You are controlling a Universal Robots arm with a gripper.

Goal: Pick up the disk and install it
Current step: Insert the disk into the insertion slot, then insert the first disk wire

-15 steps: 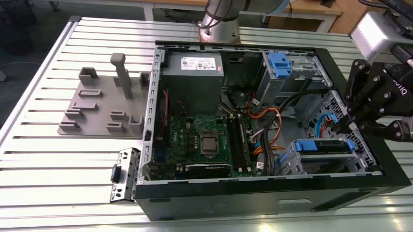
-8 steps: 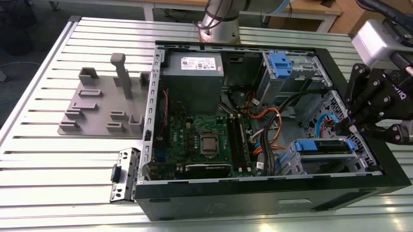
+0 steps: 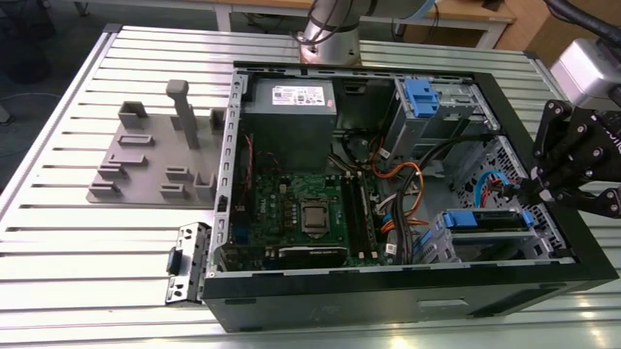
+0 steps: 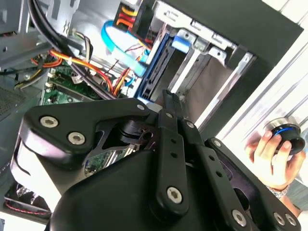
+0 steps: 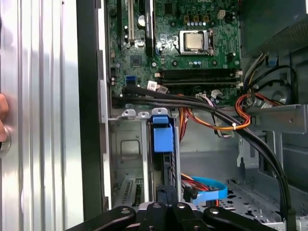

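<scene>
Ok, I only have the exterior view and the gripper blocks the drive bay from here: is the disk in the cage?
Observer: In the first wrist view the disk stands on edge between the metal rails of the drive cage, and the gripper is at its near end.
Operator: Which way does its blue end face?
Observer: Toward the motherboard, under the black cables.
Operator: Anything near the case that I should know of?
Observer: In the second wrist view a person's hand rests on a round black knob on the table, outside the case wall.
</scene>
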